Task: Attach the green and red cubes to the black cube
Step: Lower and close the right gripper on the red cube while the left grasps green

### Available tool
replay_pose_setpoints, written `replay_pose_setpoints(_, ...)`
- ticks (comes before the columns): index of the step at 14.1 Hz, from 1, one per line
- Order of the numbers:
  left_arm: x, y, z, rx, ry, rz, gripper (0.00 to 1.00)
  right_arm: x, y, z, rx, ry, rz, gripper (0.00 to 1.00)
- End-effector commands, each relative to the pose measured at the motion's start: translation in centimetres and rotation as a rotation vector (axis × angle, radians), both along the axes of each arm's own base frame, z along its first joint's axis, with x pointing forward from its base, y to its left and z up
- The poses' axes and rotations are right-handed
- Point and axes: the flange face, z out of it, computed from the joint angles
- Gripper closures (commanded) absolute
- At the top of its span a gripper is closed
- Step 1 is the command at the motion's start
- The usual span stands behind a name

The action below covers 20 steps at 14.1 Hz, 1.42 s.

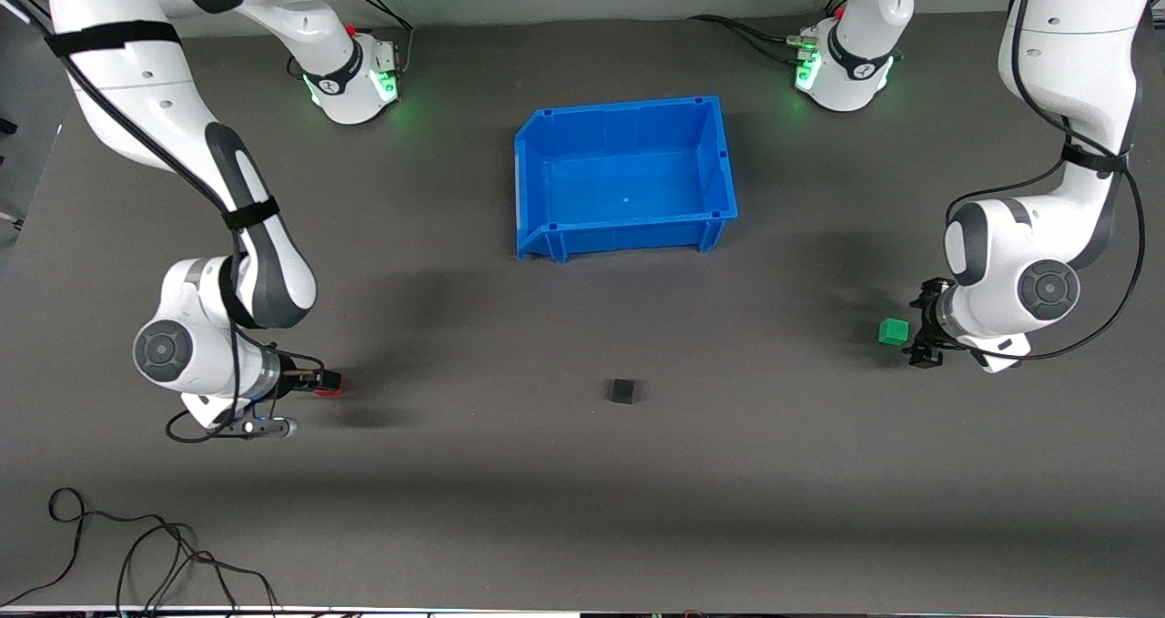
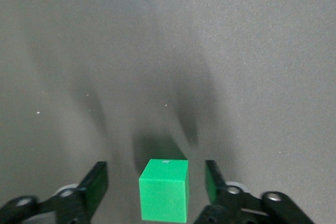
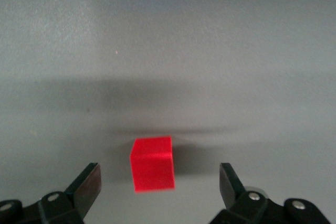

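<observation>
The green cube (image 1: 894,330) lies on the table toward the left arm's end. My left gripper (image 1: 916,332) is low beside it. In the left wrist view the green cube (image 2: 163,190) sits between the open fingers (image 2: 95,184) with a gap on each side, and my left gripper (image 2: 156,183) is open. The red cube (image 1: 330,381) lies toward the right arm's end, at the tips of my right gripper (image 1: 314,383). In the right wrist view the red cube (image 3: 152,163) sits just ahead of my open right gripper (image 3: 159,183), untouched. The black cube (image 1: 624,390) lies alone on the table between them.
A blue bin (image 1: 531,181) stands open and empty, farther from the front camera than the black cube. Loose black cables (image 1: 136,554) lie near the table's front edge at the right arm's end. The arm bases (image 1: 359,76) stand along the back.
</observation>
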Motion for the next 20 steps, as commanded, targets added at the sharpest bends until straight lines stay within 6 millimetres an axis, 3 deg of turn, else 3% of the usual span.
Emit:
replay_pose_setpoints(1,0.2,0.0,-1.6,0.004,-0.025,0.013,0.27,0.4,1.5,-1.1,0.003,-0.023,-0.015,0.00)
replay_pose_setpoints(5,0.3,-0.1,-2.4,0.005,-0.033,0.009,0.29,0.4,1.5,-3.2,0.002,-0.030,-0.017,0.00)
replay_pose_setpoints(11,0.5,-0.2,-1.3,0.000,-0.039,0.009,0.27,0.3,1.0,-4.1,0.001,-0.025,-0.024,0.04)
replay_pose_setpoints(12,0.7,-0.2,-1.1,0.000,-0.040,0.009,0.27,0.4,0.8,-4.1,0.001,-0.031,-0.027,0.11)
replay_pose_setpoints(16,0.6,-0.4,-1.0,-0.003,-0.040,0.011,0.27,0.4,1.0,-4.2,0.000,-0.036,-0.021,0.60)
replay_pose_setpoints(19,0.6,-0.8,-1.1,-0.005,-0.037,0.008,0.28,0.4,1.0,-4.3,0.000,-0.034,-0.021,0.80)
replay_pose_setpoints(20,0.5,-0.8,-1.2,-0.006,-0.036,0.006,0.28,0.4,1.0,-4.3,0.001,-0.034,-0.022,0.82)
